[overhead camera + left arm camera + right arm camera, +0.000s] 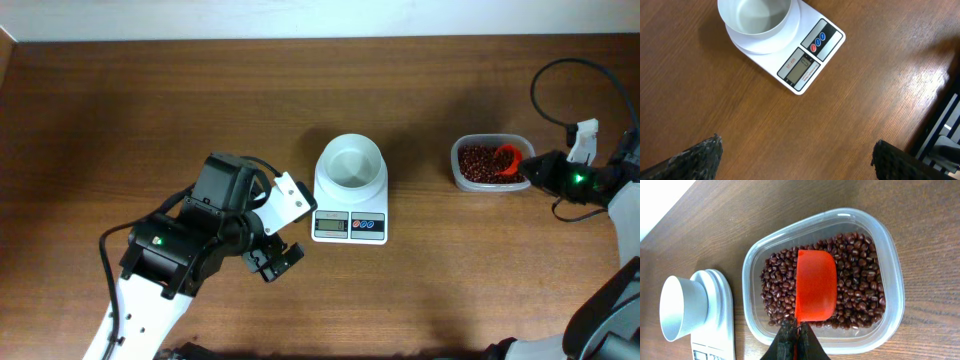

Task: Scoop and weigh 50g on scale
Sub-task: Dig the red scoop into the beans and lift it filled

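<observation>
Overhead: the scale (350, 212) sits near the middle of the brown wooden desk (150, 110), with its white bowl (350, 162) on the far half and the display (330, 226) and buttons (368, 225) on the near edge. Well to its right is a clear tub (458, 170) holding the beans (480, 160) and a red scoop (508, 160). The left arm comes in from the lower left, and the left pincer (278, 258) hangs over bare desk just left of the scale's near corner, its fingers spread. The right arm comes in from the right edge, with the right pincer (527, 170) at the tub's right rim, by the scoop.

Left wrist: the two dark fingertips show in the bottom corners, far apart with only wood grain between them, so this pincer is released and holds nothing. The scale lies ahead, turned at an angle. The bowl is at the top, its inside plain white, and one red and two blue buttons sit beside the grey display.

Right wrist: the pincer is clenched on the scoop's handle end at the bottom edge. The scoop lies across the beans, which fill the tub's floor. The scale and bowl stand apart from the tub at the lower left.
</observation>
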